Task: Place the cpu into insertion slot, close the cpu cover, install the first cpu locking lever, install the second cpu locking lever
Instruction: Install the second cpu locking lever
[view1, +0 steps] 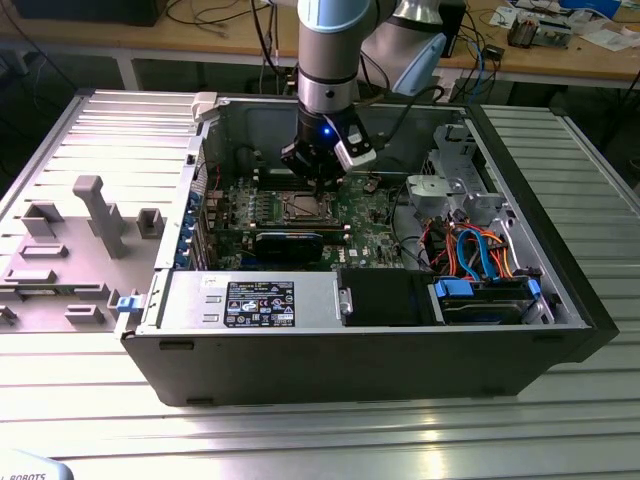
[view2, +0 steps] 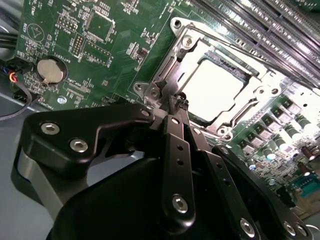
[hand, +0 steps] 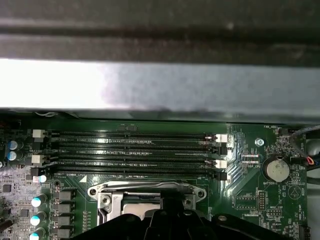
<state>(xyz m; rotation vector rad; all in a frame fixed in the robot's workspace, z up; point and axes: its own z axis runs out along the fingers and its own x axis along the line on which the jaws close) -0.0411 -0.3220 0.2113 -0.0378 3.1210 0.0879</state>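
The claw is hanging low over the green motherboard inside the open computer case, which is lying on the bench. Its fingers are pressing together, clenched, with nothing visible between the tips. They are sitting right at the edge of the insertion slot. The cpu is lying flat in that slot, and the cpu cover is lying closed around it. The memory slots are running just beside the socket.
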